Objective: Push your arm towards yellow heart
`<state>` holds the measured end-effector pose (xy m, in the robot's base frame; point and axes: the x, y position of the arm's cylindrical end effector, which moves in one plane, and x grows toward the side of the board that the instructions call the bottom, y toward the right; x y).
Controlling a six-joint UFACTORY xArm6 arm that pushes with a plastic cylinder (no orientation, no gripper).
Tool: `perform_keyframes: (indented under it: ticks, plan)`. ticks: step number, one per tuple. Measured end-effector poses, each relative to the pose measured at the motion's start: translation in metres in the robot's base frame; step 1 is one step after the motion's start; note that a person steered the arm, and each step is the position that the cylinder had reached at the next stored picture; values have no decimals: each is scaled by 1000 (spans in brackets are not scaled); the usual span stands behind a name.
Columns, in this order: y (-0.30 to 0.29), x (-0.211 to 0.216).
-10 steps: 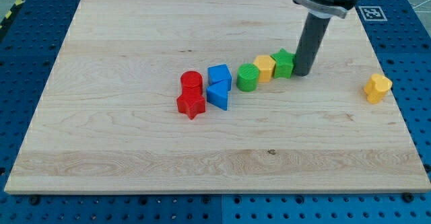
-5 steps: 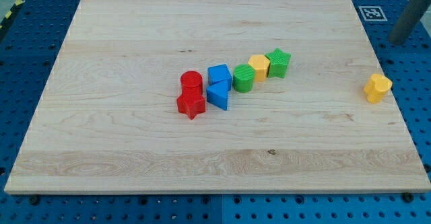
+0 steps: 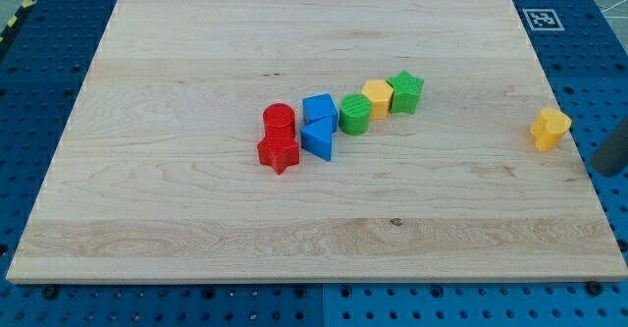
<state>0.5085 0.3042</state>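
The yellow heart (image 3: 550, 129) lies near the board's right edge. My tip (image 3: 601, 171) shows at the view's right edge, just off the board over the blue perforated table. It is to the right of the heart and slightly lower in the view, with a small gap between them. Only the lower part of the dark rod is in view. Near the board's middle a diagonal row holds a green star (image 3: 405, 91), a yellow block (image 3: 378, 98), a green cylinder (image 3: 355, 114), a blue block (image 3: 319, 108), a blue triangle (image 3: 318, 137), a red cylinder (image 3: 279, 121) and a red star (image 3: 279, 153).
The wooden board (image 3: 196, 209) lies on a blue perforated table. A black-and-white marker tag (image 3: 542, 19) sits past the board's top right corner. The board's right edge runs close by the heart.
The rod left the green star, went off past the board's top right corner, and has now come down the right side to beside the yellow heart. The green star's end of the row shifted slightly left.
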Motion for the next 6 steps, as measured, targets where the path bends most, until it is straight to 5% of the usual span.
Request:
perform_keyframes:
  ticks: [2,4,5,6]
  plan:
    - [-58,-10]
    - [-49,4]
    - [-11,-14]
    - [-4,-76]
